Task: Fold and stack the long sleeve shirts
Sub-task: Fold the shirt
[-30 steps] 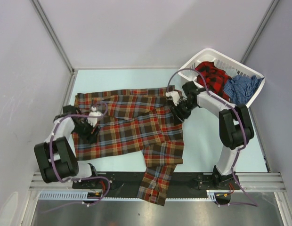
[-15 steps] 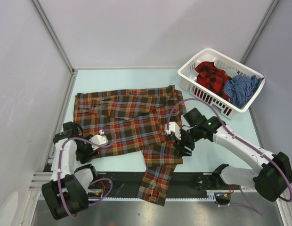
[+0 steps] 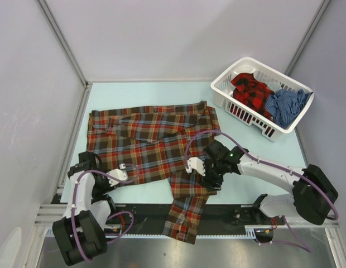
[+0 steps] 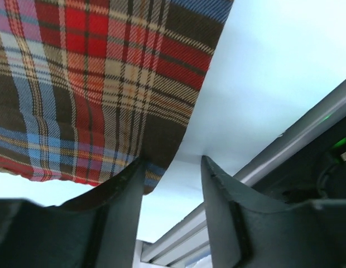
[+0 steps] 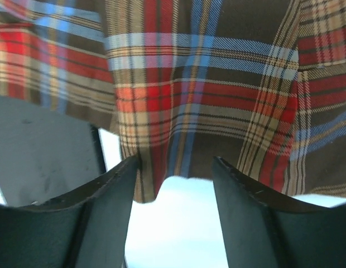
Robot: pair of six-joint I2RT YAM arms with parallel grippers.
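Observation:
The brown/red-orange/light-blue plaid shirt lies spread flat on the table, with one sleeve hanging over the near edge. My left gripper is open, low at the shirt's near-left hem. In the left wrist view the hem corner touches its left finger. My right gripper is open over the shirt's near-right edge. In the right wrist view the shirt edge lies between its fingers. The red-and-black shirt and the blue checked shirt lie crumpled in the basket.
The white laundry basket stands at the back right. A metal rail runs along the table's near edge and also shows in the left wrist view. Grey walls close in the left, back and right.
Both grippers have come from the shirt's middle toward its near hem. The left dropped to the near-left corner. The right moved nearer, to the near-right edge. The shirt has not moved.

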